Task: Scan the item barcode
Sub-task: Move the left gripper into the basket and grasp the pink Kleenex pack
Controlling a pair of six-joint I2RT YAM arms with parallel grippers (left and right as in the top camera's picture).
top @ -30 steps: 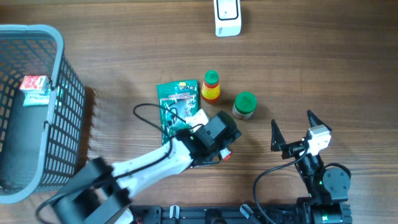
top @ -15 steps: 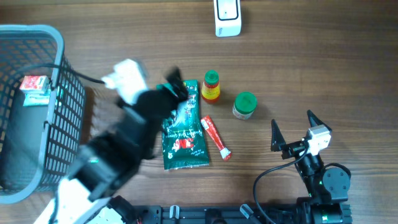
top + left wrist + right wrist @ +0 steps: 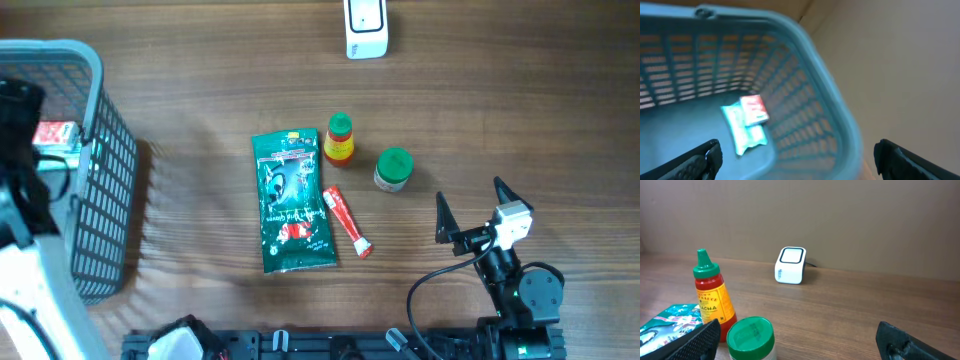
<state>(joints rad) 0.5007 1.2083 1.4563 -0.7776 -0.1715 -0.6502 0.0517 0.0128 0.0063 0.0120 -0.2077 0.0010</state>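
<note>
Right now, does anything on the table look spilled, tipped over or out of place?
Nothing stands out. The sauce bottle and green-lidded jar stand upright, the green pouch and red tube lie flat side by side, and no spill shows.

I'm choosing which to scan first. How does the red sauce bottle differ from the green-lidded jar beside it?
The sauce bottle is tall and slim with a pointed green cap; the jar is squat with a wide, flat green lid. The bottle shows red sauce and a yellow label; the jar's body looks pale. Both stand upright, close but apart, with green tops.
</note>
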